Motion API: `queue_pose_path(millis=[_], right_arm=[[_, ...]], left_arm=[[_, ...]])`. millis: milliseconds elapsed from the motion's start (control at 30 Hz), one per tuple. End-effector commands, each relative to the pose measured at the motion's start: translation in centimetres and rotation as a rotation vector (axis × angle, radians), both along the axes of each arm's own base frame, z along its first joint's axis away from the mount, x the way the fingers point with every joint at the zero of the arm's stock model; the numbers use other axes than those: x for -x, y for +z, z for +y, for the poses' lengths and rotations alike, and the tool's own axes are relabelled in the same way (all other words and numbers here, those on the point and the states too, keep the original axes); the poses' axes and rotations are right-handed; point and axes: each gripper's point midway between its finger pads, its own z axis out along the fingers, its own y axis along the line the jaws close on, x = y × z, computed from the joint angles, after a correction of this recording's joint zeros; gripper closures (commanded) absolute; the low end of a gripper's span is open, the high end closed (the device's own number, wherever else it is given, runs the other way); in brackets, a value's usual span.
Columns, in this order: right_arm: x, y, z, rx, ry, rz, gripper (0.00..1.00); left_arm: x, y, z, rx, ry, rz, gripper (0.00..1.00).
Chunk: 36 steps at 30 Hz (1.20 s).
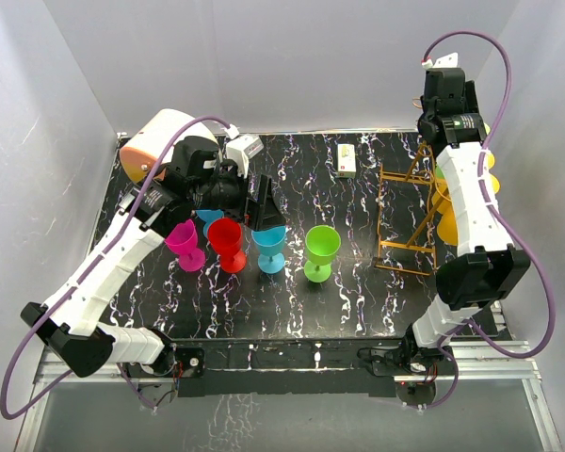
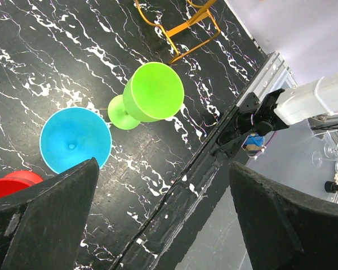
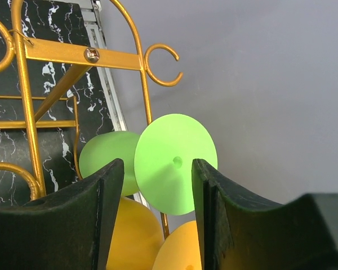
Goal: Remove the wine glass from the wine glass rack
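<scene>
Though the right arm point(image 1: 466, 202) blocks the wine glass point(image 3: 174, 140) in the top view, the wrist views fill in. Left fingers point(image 2: 45, 225) released, wide, empty by smooth blue goblet point(image 2: 75, 139) and green goblet point(image 2: 149, 95) on black marbled worktop point(image 2: 39, 56). Wine glass is matte lime plastic on thin gold wire rack point(image 3: 79, 54), far right. Stem axis points at wrist camera, round foot nearest, bowl behind. Right fingers point(image 3: 73, 225) parted, flanking foot; grip can't tell.
</scene>
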Motion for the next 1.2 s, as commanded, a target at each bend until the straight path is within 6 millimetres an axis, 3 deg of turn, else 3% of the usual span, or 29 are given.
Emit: queue_pose_path(millis=[0, 400, 567, 1167], right_arm=[[-0.5, 0.6, -0.4, 0.007, -0.023, -0.045, 0.52], [-0.7, 0.5, -0.6, 0.015, -0.032, -0.043, 0.65], [-0.5, 1.6, -0.5, 0.019, -0.018, -0.061, 0.77], [0.8, 4.3, -0.7, 0.062, -0.016, -0.099, 0.94]], left_arm=[[0.3, 0.5, 0.0, 0.003, -0.012, -0.029, 0.01], [0.3, 0.4, 0.3, -0.006, -0.005, -0.038, 0.01], [0.3, 0.4, 0.2, -0.007, -0.007, -0.041, 0.01], [0.3, 0.4, 0.2, -0.008, -0.005, -0.043, 0.01]])
